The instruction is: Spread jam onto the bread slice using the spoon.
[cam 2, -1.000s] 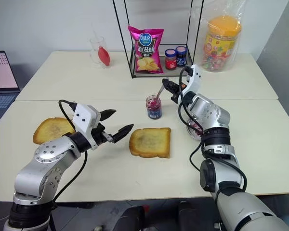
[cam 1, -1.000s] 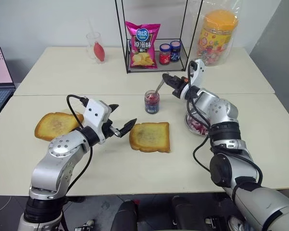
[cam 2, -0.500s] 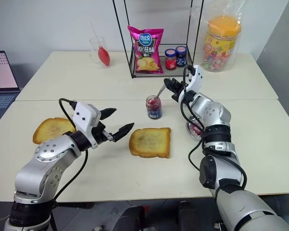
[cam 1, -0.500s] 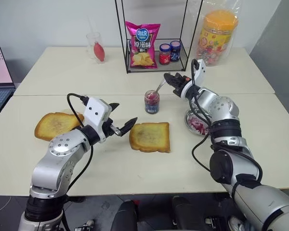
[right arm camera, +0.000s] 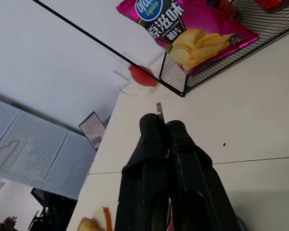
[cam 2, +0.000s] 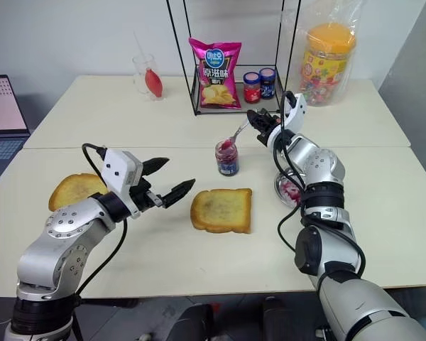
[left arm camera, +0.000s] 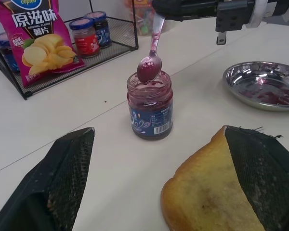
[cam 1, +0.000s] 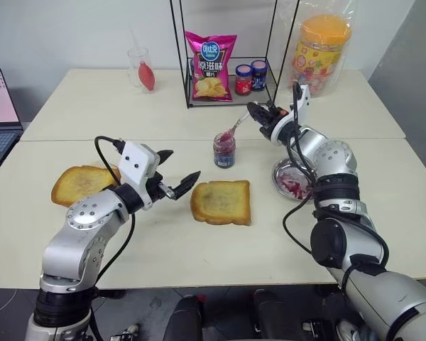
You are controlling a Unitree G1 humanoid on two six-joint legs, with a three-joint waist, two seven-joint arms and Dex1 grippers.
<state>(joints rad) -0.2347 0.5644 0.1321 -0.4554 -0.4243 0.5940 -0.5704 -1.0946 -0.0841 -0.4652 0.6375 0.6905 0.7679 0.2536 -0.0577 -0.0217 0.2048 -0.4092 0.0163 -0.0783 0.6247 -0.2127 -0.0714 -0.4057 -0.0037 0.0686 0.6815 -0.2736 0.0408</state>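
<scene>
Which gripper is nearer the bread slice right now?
Left. The left gripper hangs open just beside the bread slice; the right gripper holds the spoon beyond it.

A chip bag (cam 1: 210,65) stands inside a wire rack (cam 1: 227,99).

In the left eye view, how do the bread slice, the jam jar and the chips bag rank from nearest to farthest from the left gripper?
Measured from the left gripper:
1. The bread slice, just beside its fingertips on the near table.
2. The jam jar, farther back, near the table's middle.
3. The chips bag, farthest, in the wire rack at the back.
</scene>
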